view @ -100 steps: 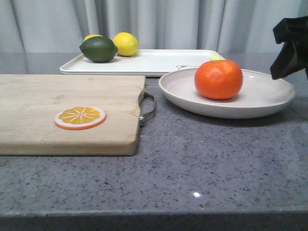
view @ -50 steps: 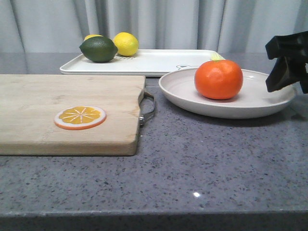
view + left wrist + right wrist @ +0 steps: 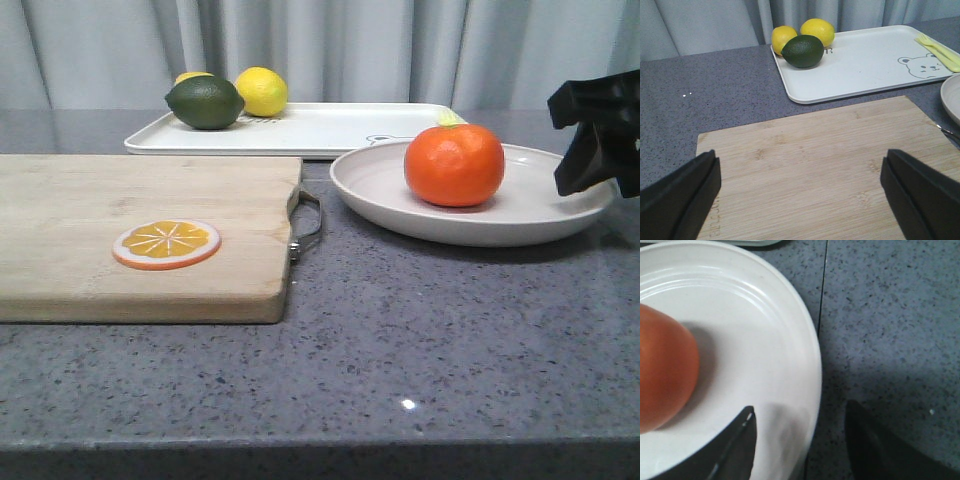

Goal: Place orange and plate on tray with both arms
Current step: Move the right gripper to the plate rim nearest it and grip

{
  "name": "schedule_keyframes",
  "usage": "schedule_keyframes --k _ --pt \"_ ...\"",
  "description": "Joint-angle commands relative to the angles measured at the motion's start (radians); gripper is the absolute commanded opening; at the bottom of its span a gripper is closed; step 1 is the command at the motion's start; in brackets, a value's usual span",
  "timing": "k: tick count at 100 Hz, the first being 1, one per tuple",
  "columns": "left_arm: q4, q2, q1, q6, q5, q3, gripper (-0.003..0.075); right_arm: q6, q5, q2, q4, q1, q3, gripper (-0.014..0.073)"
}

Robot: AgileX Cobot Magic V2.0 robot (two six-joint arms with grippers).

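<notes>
Plate (image 3: pixel 785 405) rim: passes between the right gripper's (image 3: pixel 800 440) spread, empty fingers (image 3: pixel 737 440), one over the plate's inside and one outside over the table (image 3: pixel 890 315); whether either touches the rim cannot be told. Orange (image 3: pixel 454 165): sits on the plate, inward of those fingers; plate rests on the table just in front of the tray (image 3: pixel 330 128), touching or overlapping its near edge. Left gripper (image 3: pixel 800 192): fingers released and empty over the board (image 3: pixel 815 165), well apart from plate and orange, so the right arm is judged much the nearer.

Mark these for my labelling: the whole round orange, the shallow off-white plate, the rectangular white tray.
whole round orange (image 3: pixel 454 165), front view, middle of fruit.
shallow off-white plate (image 3: pixel 372 190), front view, bare left side.
rectangular white tray (image 3: pixel 320 128), front view, bare floor.
</notes>
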Motion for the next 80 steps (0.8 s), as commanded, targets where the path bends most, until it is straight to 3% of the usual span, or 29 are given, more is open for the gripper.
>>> schedule_keyframes --k 1,27,80 --pt "-0.019 0.002 0.002 -0.010 -0.064 -0.028 0.0619 -0.008 -0.063 -0.013 0.003 0.000 -0.033 0.0390" --pt "-0.019 0.002 0.002 -0.010 -0.046 -0.028 0.0619 -0.008 -0.055 0.019 0.004 0.000 -0.033 0.0370" --pt "-0.019 0.002 0.002 -0.010 -0.042 -0.028 0.0619 -0.008 -0.072 0.015 0.085 0.000 -0.033 -0.0104"
